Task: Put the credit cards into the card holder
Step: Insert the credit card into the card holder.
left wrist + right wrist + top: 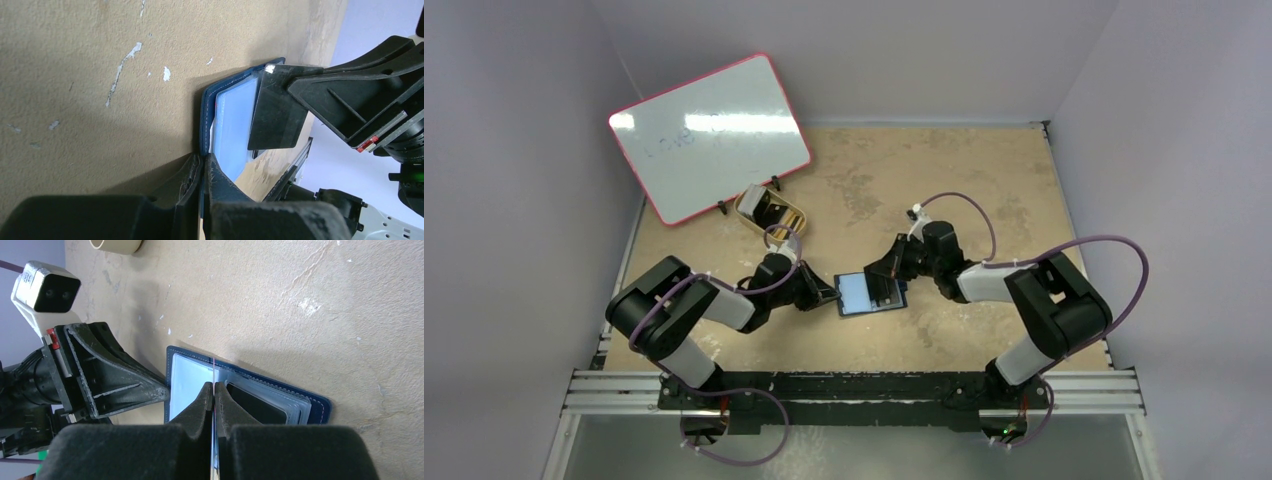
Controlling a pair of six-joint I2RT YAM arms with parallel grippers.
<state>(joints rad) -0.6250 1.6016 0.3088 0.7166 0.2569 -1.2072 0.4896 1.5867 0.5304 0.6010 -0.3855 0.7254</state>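
The navy card holder (861, 293) lies open on the table, light blue pockets up. My left gripper (828, 295) is shut on its left edge; in the left wrist view the fingertips (206, 161) pinch the navy flap (209, 115). My right gripper (890, 290) is shut on a dark credit card (277, 112), held tilted over the open holder. In the right wrist view this card shows edge-on (214, 371) between the shut fingertips (214, 388), above the fold. Another dark card (256, 403) sits in a right-side pocket of the holder (187, 375).
A gold oval tin (770, 211) stands behind the left arm, and a red-framed whiteboard (709, 135) leans at the back left. Grey walls close in the table on three sides. The two grippers are close together over the holder.
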